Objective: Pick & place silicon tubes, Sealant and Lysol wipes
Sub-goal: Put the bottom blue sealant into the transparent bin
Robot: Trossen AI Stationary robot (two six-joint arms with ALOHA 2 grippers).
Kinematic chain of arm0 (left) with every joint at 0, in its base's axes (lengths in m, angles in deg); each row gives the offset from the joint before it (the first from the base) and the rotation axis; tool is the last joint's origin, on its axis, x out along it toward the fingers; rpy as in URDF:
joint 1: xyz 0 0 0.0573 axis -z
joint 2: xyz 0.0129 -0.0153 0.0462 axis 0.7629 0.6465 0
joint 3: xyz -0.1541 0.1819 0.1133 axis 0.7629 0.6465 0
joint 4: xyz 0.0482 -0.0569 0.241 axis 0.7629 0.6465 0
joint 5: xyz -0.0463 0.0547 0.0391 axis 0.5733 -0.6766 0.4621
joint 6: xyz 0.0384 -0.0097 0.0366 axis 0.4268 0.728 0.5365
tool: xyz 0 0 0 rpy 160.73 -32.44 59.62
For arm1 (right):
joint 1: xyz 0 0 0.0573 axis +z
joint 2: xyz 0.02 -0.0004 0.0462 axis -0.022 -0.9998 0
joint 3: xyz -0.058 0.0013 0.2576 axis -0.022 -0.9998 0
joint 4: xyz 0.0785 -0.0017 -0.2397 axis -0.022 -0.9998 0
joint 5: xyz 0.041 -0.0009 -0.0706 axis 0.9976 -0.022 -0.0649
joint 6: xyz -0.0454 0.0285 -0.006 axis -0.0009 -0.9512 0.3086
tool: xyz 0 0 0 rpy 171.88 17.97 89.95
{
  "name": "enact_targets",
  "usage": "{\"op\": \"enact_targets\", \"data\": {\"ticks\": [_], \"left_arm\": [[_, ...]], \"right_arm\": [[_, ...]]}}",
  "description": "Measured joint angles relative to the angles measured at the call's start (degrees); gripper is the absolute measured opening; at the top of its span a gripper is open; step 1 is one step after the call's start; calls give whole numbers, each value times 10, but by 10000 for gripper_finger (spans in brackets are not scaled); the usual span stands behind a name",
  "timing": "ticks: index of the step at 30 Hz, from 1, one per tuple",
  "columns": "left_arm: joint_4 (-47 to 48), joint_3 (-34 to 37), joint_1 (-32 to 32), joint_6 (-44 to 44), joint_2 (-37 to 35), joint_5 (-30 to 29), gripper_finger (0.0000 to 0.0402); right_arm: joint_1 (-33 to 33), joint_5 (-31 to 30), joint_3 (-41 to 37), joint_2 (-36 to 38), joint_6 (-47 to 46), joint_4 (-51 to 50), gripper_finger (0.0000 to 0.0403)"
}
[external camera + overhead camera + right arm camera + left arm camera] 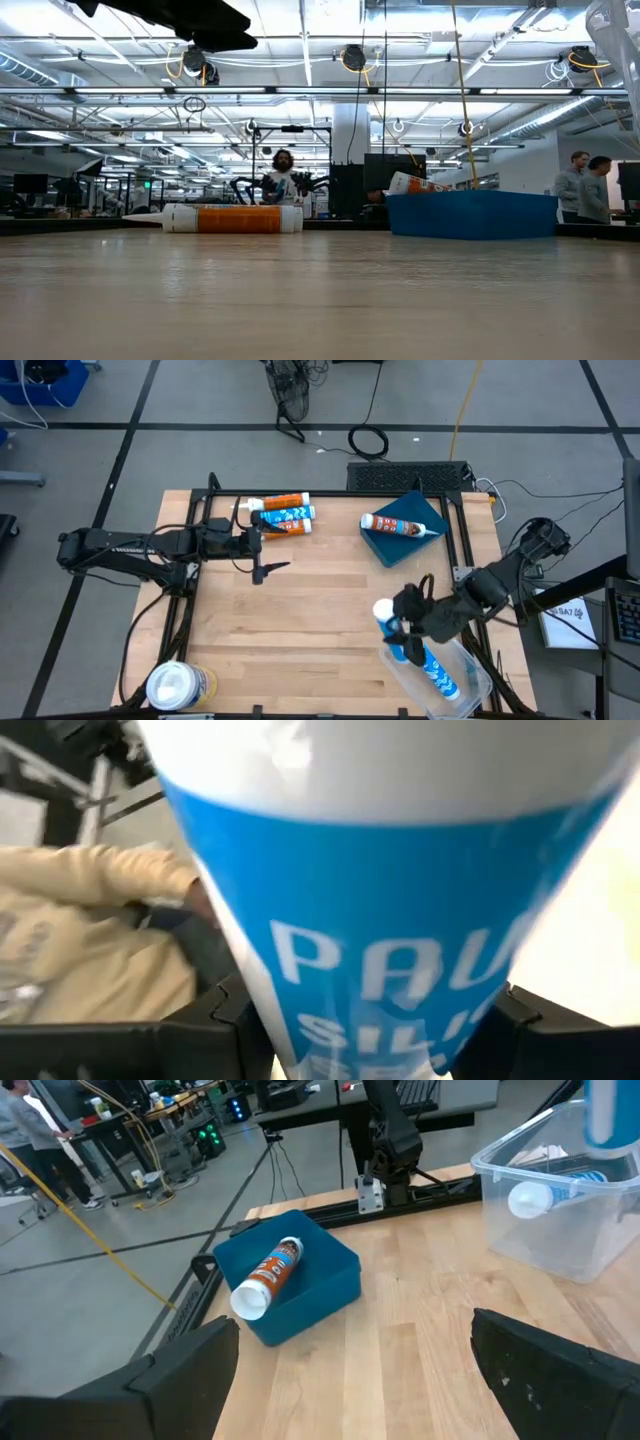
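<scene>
Fingers of the right gripper (405, 628) pinch a blue-and-white tube (392, 630) at lower right of the high view, just above the near end of the clear tub (478, 682); the right wrist view is filled by this tube's blue label (400, 910). Inside the tub lies another blue tube (436, 672). The left gripper (262, 554) sits left of centre, its fingers (550, 1370) spread wide and holding nothing. Just above it, at upper centre, lie two orange tubes (280, 502) and a blue-patterned tube (290, 518) side by side. At upper right an orange tube (400, 525) rests on the blue bin (382, 545). The Lysol wipes (180, 685) stand at lower left of the table (320, 610), well apart from both grippers.
</scene>
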State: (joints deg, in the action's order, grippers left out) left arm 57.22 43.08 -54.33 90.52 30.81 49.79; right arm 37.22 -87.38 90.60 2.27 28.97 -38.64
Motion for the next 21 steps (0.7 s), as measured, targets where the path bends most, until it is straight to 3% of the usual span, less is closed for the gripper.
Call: {"op": "enact_targets", "data": {"ticks": [4, 11, 21], "left_arm": [[0, 0, 0, 0, 0, 0, 392], [0, 0, 0, 1, 0, 0, 392], [0, 0, 0, -2, 0, 0, 392]], "right_arm": [[11, 36, 2, 0, -62, -17, 200], [29, 37, -1, 1, -235, -129, 200], [61, 66, -60, 0, -378, -104, 200]]}}
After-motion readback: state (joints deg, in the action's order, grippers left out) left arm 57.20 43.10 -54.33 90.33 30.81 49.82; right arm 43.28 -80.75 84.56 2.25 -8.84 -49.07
